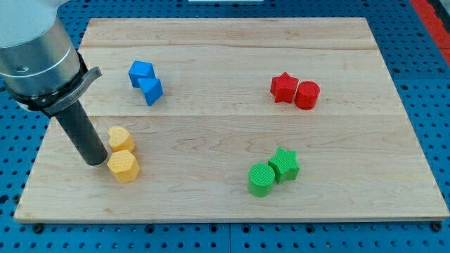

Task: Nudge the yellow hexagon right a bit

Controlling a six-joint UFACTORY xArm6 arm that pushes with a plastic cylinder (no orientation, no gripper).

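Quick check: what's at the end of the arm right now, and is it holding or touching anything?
No gripper: my tip holds nothing. It sits at the left of the yellow hexagon, close or touching; contact cannot be told.

The worktop [232, 133] is pale, matt wood with visible grain. The yellow hexagon [124, 166] looks like matt plastic, perhaps faintly ridged; the rod is dark and smooth.

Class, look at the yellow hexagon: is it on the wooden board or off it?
On the board. The yellow hexagon lies flat on the wooden board, inside its bottom edge, touching the yellow heart, with my tip just left of it.
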